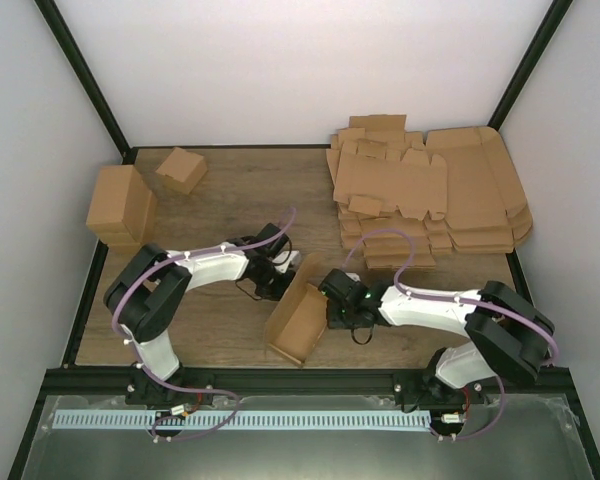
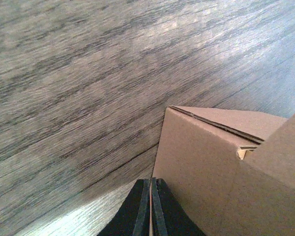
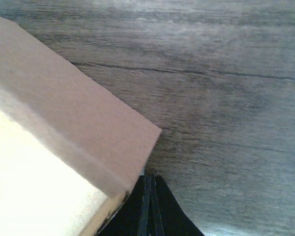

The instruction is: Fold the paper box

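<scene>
The paper box (image 1: 296,322) is a half-folded brown tray with raised walls, standing tilted on the wooden table between my two grippers. My left gripper (image 1: 283,283) is at its far end. In the left wrist view the left gripper (image 2: 151,181) is shut with a thin tan strip of the box wall (image 2: 206,167) between its pads. My right gripper (image 1: 330,303) is against the box's right wall. In the right wrist view the right gripper (image 3: 148,176) is shut, with nothing visible between the pads. A flap of the box (image 3: 64,113) lies just left of it and hides part of the left finger.
A stack of flat die-cut cardboard sheets (image 1: 425,190) fills the back right. A small cube-like brown box (image 1: 181,169) and a larger brown box (image 1: 120,205) stand at the back left. The black frame rail (image 1: 280,378) runs along the near edge.
</scene>
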You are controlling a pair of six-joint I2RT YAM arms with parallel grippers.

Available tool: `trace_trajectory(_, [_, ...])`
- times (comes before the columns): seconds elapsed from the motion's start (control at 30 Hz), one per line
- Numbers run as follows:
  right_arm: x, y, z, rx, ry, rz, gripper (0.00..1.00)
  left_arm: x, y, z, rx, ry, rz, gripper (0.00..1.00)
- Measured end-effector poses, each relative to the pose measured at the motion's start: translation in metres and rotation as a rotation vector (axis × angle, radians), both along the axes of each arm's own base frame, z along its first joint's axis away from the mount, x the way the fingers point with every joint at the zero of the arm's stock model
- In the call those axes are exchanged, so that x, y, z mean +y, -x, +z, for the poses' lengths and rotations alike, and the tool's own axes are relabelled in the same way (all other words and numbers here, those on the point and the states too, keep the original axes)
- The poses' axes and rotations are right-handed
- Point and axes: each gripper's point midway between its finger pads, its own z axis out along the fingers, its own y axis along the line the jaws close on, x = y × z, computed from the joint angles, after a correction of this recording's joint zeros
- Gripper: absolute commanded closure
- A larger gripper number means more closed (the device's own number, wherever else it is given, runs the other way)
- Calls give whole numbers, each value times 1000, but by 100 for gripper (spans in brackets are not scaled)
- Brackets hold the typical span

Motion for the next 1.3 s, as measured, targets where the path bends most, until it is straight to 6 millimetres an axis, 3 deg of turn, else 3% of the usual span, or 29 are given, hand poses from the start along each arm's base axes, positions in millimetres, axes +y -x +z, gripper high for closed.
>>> trace_trajectory(0.6, [0,-13,0,-36,96,82,96,-4,1,-1,-14,-57,-19,96])
trace_trajectory(0.77, [-1,-15,13,-71,71,81,92,-3,-7,4,-38,-76,-11,95])
trace_trajectory(0.97, [-6,-15,36,-130,22,93,86,8,-36,29,-123,-77,44,88])
trace_trajectory(1.13, [-2,-19,65,-223,-39,187,58,30,-49,55,-196,-102,99,86])
trace_trajectory(1.3, [16,-26,97,-351,-98,339,52,45,-49,90,-302,-104,124,80])
